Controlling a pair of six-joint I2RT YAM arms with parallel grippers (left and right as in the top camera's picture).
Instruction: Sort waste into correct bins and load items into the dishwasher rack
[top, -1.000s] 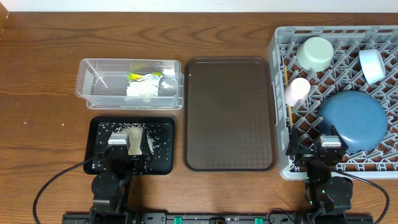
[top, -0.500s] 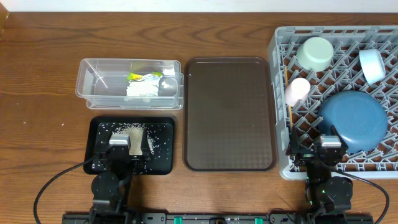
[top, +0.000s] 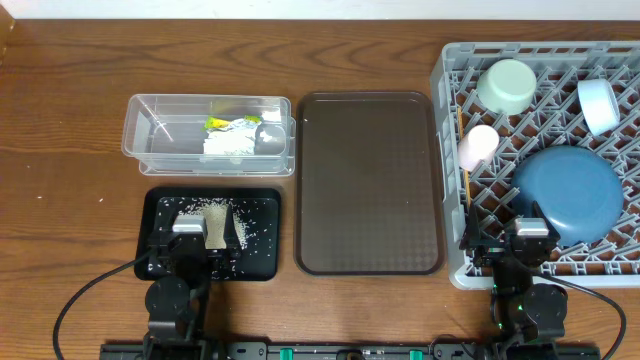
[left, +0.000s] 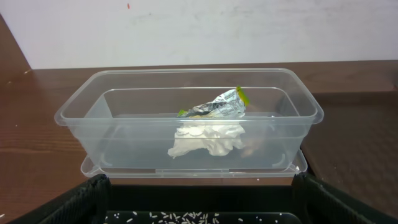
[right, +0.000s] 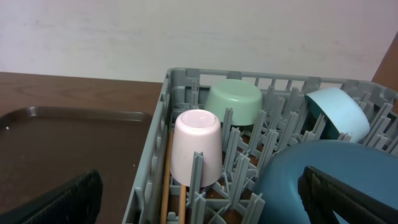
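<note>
The clear tub (top: 140, 140) holds the crumpled white tissue (top: 228, 146) and the yellow-green wrapper (top: 232, 124); both also show in the left wrist view (left: 208, 138) (left: 217, 107). The black tray (top: 262, 262) carries loose rice grains (top: 205, 210). The grey rack (top: 447, 70) holds the blue plate (top: 566, 194), mint-green bowl (top: 505, 85), pink cup (top: 478, 146), pale-blue bowl (top: 598, 103) and chopsticks (right: 168, 180). My left gripper (top: 190, 240) is open and empty over the black tray. My right gripper (top: 525, 243) is open and empty over the rack's near edge.
A large dark brown serving tray (top: 368, 182) lies between the bins and the rack. A few stray rice grains lie on the wooden table at far left (top: 40, 197). Black cables run along the table's near edge.
</note>
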